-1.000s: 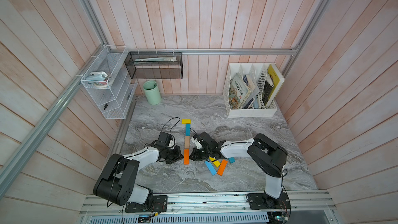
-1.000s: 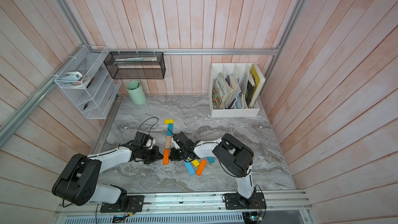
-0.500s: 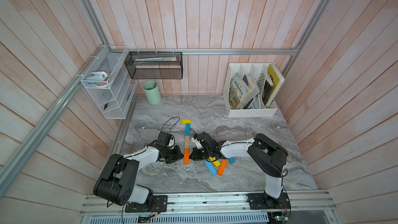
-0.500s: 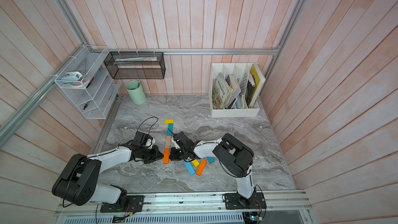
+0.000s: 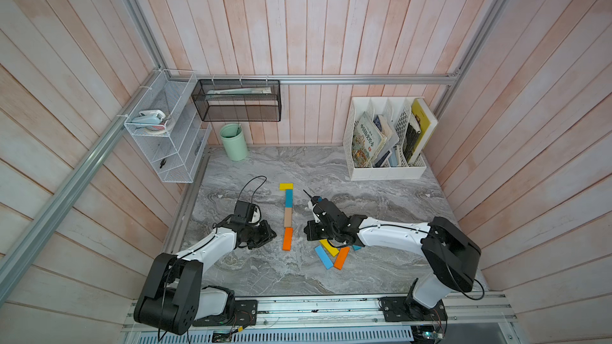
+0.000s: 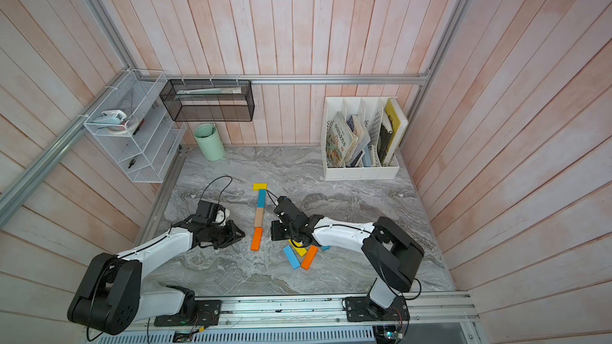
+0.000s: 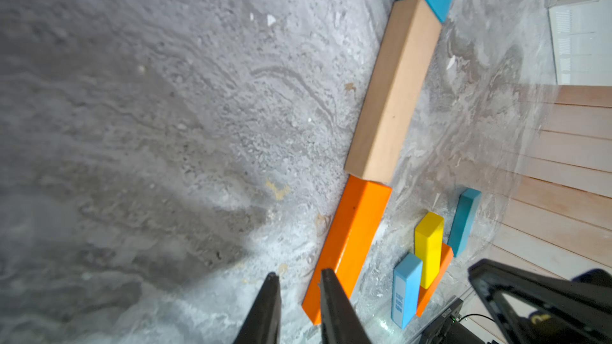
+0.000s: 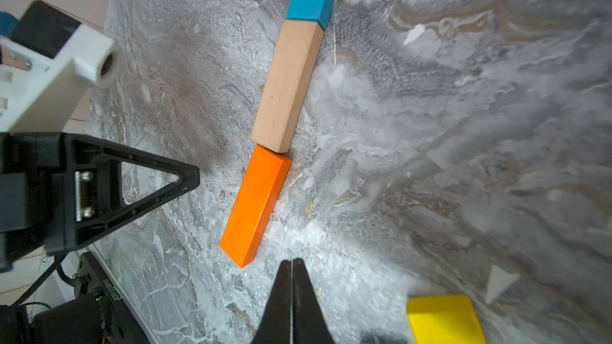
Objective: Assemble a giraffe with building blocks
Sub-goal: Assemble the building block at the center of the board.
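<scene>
Grey marble-patterned tabletop (image 5: 251, 273) boxed in by pale pink plank walls (image 5: 314, 21), flat orange rectangular block (image 5: 287, 239) ending the row of yellow, teal and tan blocks (image 5: 288, 216), left gripper (image 7: 296, 276) at its nine o'clock, narrowly parted, empty, right gripper (image 8: 292, 261) at three o'clock, tips pressed together, holding nothing

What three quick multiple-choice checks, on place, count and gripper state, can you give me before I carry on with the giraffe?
1. Where does the lined-up orange block lie relative to the tan block?
A. End to end, touching it
B. Stacked on top of it
C. Well apart from it

2. How many blocks form the line?
A. Two
B. Four
C. Six

3. How is the right gripper?
A. Wide open
B. Clamped on a block
C. Shut, holding nothing

1 A: both wrist views show the ends meeting.
2 B: both top views show the yellow block, teal block, tan and orange in a row.
3 C: its fingers meet with nothing between them.
</scene>
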You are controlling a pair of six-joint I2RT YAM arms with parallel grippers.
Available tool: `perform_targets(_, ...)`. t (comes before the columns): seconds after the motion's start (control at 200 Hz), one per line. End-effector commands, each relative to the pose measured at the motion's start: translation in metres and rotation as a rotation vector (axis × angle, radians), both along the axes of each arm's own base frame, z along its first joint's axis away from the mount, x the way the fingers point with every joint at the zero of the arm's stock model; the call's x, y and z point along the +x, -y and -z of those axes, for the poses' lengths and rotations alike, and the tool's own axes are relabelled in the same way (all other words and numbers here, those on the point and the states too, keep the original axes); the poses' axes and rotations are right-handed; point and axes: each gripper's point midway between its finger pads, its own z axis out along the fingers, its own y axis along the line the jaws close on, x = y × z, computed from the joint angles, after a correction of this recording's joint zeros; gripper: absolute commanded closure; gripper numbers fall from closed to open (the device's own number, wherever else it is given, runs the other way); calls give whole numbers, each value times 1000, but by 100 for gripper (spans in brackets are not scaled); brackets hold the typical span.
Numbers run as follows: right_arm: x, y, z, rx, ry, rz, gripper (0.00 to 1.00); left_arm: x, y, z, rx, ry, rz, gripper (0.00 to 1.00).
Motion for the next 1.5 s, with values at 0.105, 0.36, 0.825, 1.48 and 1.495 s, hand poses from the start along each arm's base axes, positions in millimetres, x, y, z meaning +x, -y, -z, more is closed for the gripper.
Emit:
perform_targets(0.105,-11,36,28,-103,-41,19,78,-13,0,2,-34,-6,-7,85)
perform_targets(0.36,-7,-9,46,13,-155,-105,100,-18,2,3,-63,8,-18,100)
perform_targets(0.825,12,-36,65,85,-215,-115,100,-18,1,8,-47,0,-7,100)
perform_targets(1.48,20,-47,68,102,-218,-127,100,-16,1,13,-45,-10,-5,100)
perform_targets(1.495,20,-46,68,102,-218,-127,100,-16,1,13,-45,-11,-5,100)
